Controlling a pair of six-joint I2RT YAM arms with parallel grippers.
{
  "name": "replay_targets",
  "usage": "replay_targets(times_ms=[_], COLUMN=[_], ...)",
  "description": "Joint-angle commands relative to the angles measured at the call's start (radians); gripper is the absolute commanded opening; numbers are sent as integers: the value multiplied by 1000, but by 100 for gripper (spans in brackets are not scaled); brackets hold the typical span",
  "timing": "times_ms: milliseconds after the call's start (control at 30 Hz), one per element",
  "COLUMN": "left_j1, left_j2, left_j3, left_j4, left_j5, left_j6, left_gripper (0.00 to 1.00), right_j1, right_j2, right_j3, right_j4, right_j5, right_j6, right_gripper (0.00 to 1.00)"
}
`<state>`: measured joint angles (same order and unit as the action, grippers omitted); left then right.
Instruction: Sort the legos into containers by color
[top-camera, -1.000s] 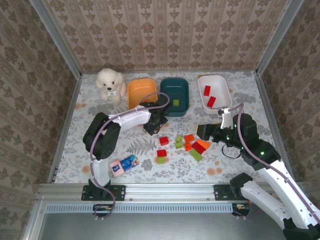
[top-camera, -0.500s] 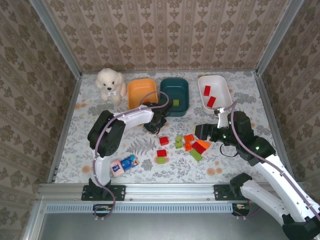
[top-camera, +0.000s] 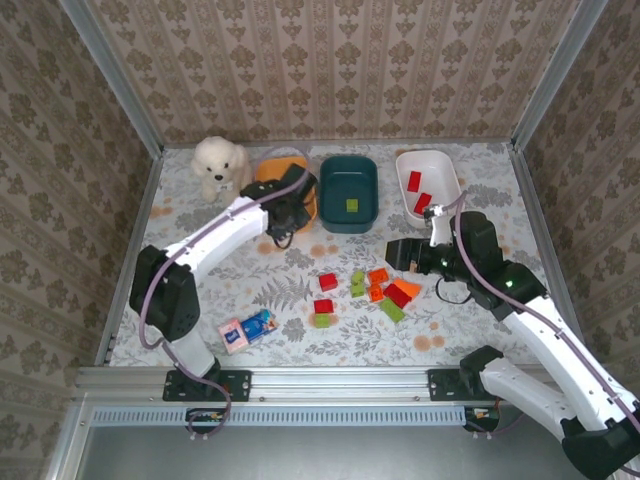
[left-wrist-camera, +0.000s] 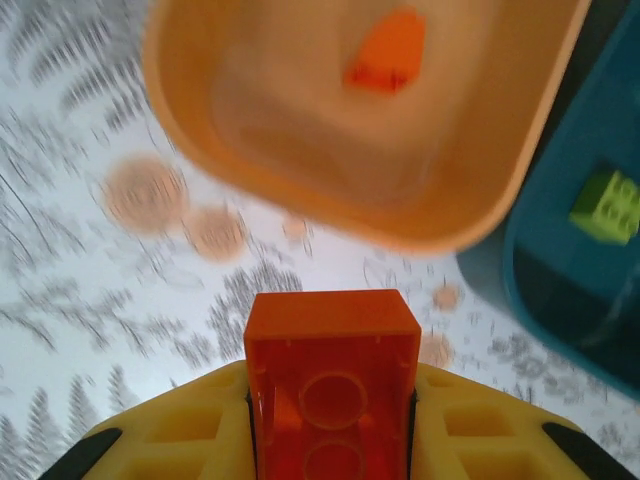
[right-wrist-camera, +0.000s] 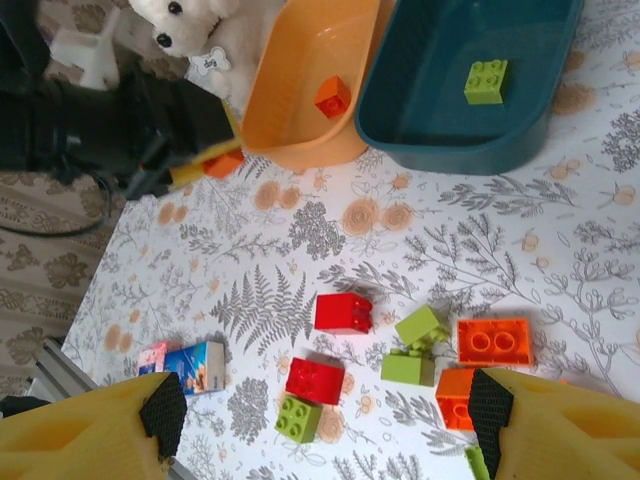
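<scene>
Orange brick clamped in left gripper, just short of orange tub near rim; tub holds one sibling. Carry fully past the rim, release low to avoid bounce-out. Right gripper spread open, empty, over pile.

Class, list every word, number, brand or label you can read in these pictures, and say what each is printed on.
Nothing here can be read as text.
On the pink-and-blue packet: printed marks, too small to read.
On the tag of the white plush dog: dark marks, too blurred to read.
</scene>
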<state>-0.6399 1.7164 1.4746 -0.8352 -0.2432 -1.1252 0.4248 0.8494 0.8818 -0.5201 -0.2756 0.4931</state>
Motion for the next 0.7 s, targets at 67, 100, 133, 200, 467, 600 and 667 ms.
replay_targets(times_ms=[67, 100, 133, 200, 467, 600, 667], left_j1=[95, 108, 117, 133, 177, 177, 208], left_j2=[149, 186, 223, 299, 467, 529, 544], left_j3=[162, 208, 247, 331, 464, 499, 503], left_j4=[-82, -99, -115, -151, -199, -209, -216], left_j5=[-13, -16, -18, -19, -4, 44, 55], left_j6=[282, 311, 331, 376, 425, 435, 431], left_gripper=[27, 27, 28, 28, 29, 31, 34], right_j1=[4, 3, 3, 4, 4, 4, 4], right_j2=[65, 77, 86, 103, 94, 79, 76], right_j3=[51, 56, 62, 78, 77, 66, 66], right_j4=[50, 51, 48, 39, 19, 5, -9], right_j5=[-34, -34, -33, -31, -13, -3, 6], right_j6=[-19, -20, -22, -28, -15, -7, -7], right_gripper=[77, 77, 77, 77, 77, 77, 77])
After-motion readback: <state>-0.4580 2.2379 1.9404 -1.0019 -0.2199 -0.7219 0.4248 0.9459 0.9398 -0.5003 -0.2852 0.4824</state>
